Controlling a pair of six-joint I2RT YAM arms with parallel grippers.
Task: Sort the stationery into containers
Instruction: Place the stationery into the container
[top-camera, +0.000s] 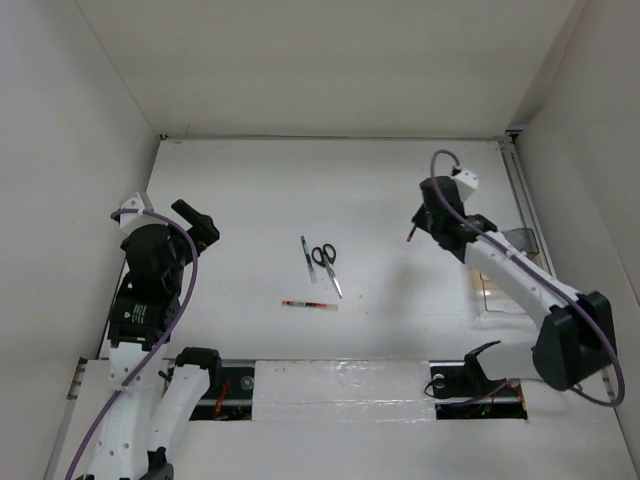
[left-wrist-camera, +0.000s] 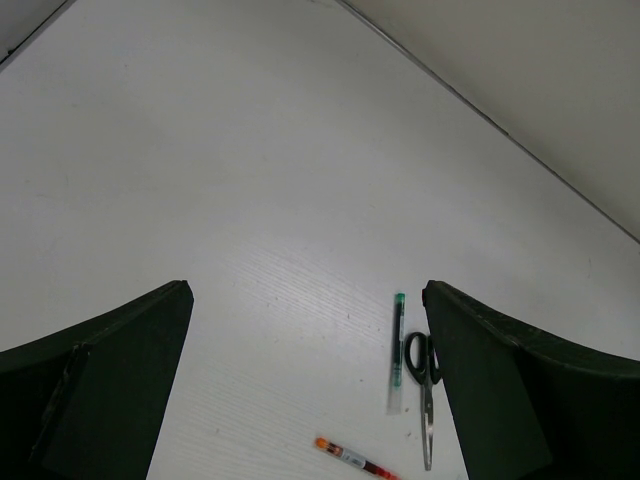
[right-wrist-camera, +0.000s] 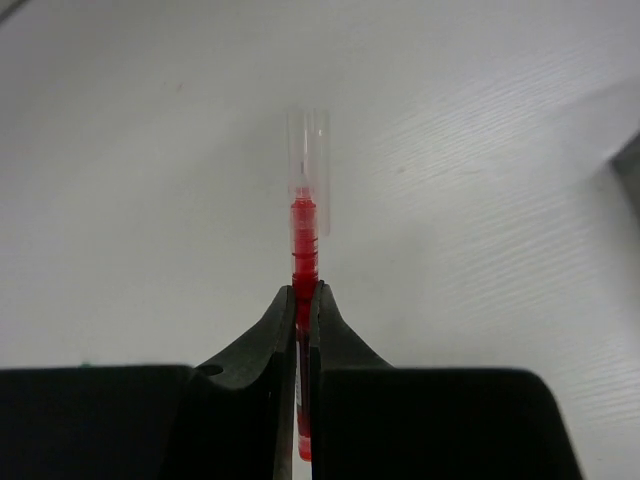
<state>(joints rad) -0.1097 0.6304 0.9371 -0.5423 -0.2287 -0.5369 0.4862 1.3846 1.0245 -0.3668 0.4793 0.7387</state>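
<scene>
- Right end effector (right-wrist-camera: 303, 292) is closed almost fully, its two dark fingers pinching the held red pen (right-wrist-camera: 303, 240) with only the pen's width between them.
- From the right wrist view, the held red pen runs straight out from between the fingertips. Its body is bright translucent red with ribbed bands, and its far end sits inside a clear, colourless cap. Its near end shows in the narrow gap between the fingers.
- From above, this pen is a short red-and-dark stroke at the tip of the right arm, over bare white surface (top-camera: 250, 190), to the right of the scissors (top-camera: 325, 265) and well apart from them.
- Left end effector (left-wrist-camera: 305, 290) is spread wide with nothing between its fingers; it sits at the left side of the surface.
- Three pieces lie on the surface near its middle. The green pen (top-camera: 305, 252) is thin, with a green end and a dark barrel, and lies just left of the scissors.
- The scissors have black loop handles at the far end and closed silver blades pointing towards the arm bases.
- The second red pen (top-camera: 310, 304) lies crosswise, nearer the bases than the other two, with an orange-red tip at its left end.
- Transparent containers (top-camera: 492, 297) stand at the right side, partly hidden behind the right arm; an amber tint shows, but I cannot tell what is inside.
</scene>
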